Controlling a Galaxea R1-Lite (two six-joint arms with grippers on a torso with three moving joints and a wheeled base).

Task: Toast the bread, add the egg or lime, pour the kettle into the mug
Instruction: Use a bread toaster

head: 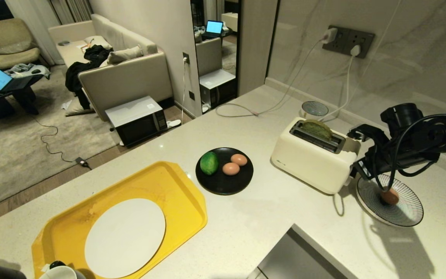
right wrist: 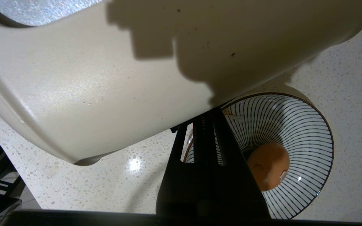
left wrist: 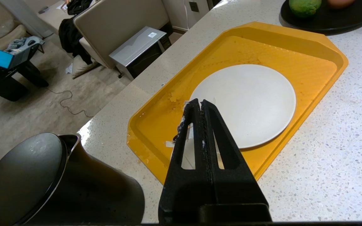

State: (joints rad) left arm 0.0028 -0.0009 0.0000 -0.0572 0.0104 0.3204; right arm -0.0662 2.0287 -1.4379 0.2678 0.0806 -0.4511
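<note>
1. The tabletop (head: 269, 217) carries a yellow tray (head: 176, 182) with a white plate (head: 124, 236).
2. The toaster (head: 308, 162) holds the bread (head: 316, 130) in its slot.
3. The kettle (left wrist: 42, 185) stands beside the tray, near the left gripper (left wrist: 199, 105), whose fingers are pressed together, empty.
4. The right gripper (right wrist: 207, 121), pressed together, sits at the toaster's end above a striped bowl (head: 405, 211) holding one egg (head: 390, 197).
5. A black plate (head: 223, 184) holds the lime (head: 209, 163) and two eggs (head: 235, 164).
6. Only the mug's (head: 58, 273) rim shows.
</note>
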